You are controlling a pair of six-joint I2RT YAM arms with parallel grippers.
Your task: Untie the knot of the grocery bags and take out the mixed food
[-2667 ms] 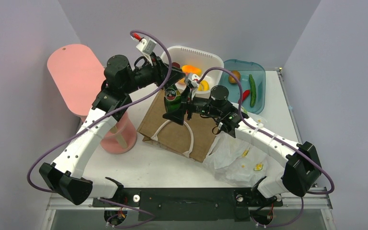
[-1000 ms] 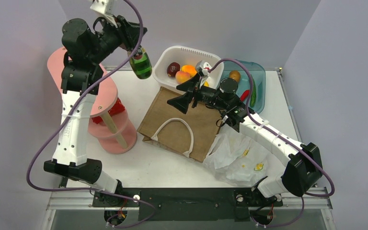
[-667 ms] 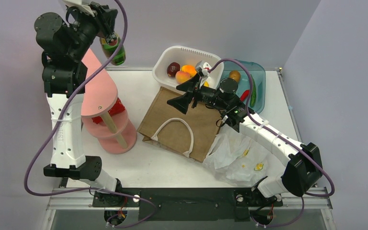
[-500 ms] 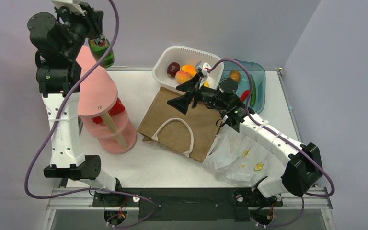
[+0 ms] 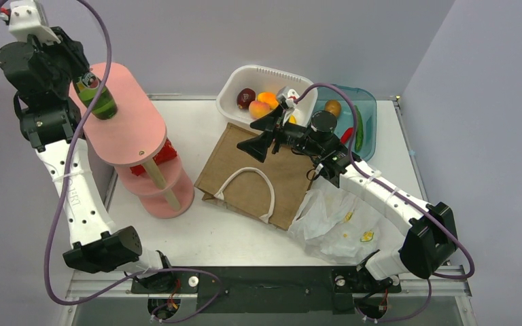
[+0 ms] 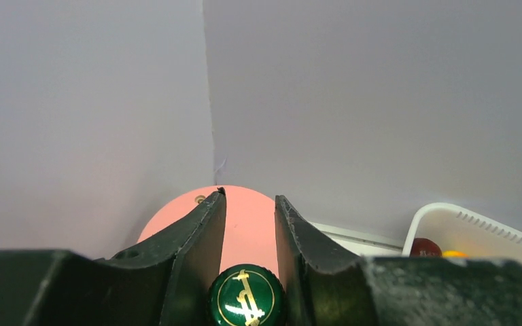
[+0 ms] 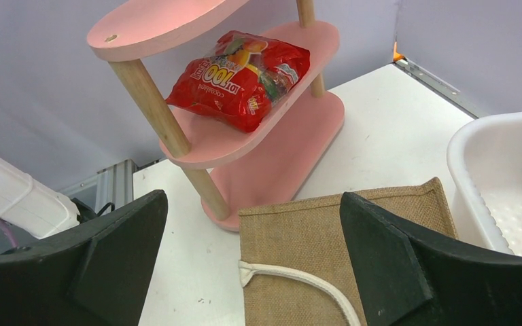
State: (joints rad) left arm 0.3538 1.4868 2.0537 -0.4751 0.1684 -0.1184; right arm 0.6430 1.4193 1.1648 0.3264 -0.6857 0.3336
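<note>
We see green bottle point(image 5: 99, 103) over top tier of pink shelf point(image 5: 132, 112), neck pinched in left claw point(image 6: 249, 204). Crumpled white grocery bag point(image 5: 340, 227) lies on bench point(image 5: 197, 231) under right arm point(image 5: 380, 193); right claw point(image 5: 253, 134) spread wide, holding nothing, above brown bag point(image 5: 251, 180).

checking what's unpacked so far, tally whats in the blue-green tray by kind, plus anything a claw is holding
brown round fruit: 1
green cucumber: 1
red pepper: 1
green bottle, held in the left claw: 1
total: 4 (3 in the teal tray, 1 held)
</note>
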